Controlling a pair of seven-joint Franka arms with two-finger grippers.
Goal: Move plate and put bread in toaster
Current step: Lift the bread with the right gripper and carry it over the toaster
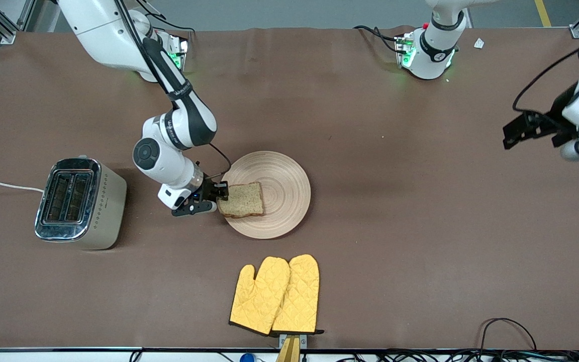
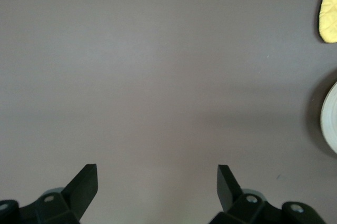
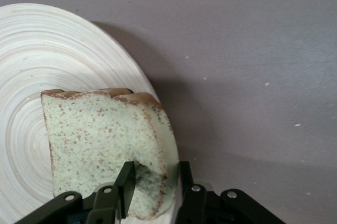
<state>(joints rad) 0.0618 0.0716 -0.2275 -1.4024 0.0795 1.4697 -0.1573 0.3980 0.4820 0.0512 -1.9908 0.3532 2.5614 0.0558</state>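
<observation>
A pair of yellow quilted oven mitts (image 1: 275, 294) lies nearest the camera. Farther back, the right gripper (image 1: 217, 199) pinches the edge of a brown wholegrain bread slice (image 1: 242, 199), which is not yet lifted off the round pale wooden plate (image 1: 284, 181). The cream two-slot toaster (image 1: 79, 203) stands empty toward the right arm's end. The left gripper (image 1: 520, 128) waits spread open, well apart.

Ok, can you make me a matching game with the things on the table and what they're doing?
Things:
1. bread
2. toaster
3. oven mitts
4. left gripper

States:
A. open over bare table
B. yellow, nearest the front camera
C. pinched by the right gripper, on the plate
D. slots empty, toward the right arm's end

Pairs: 1-C, 2-D, 3-B, 4-A
</observation>
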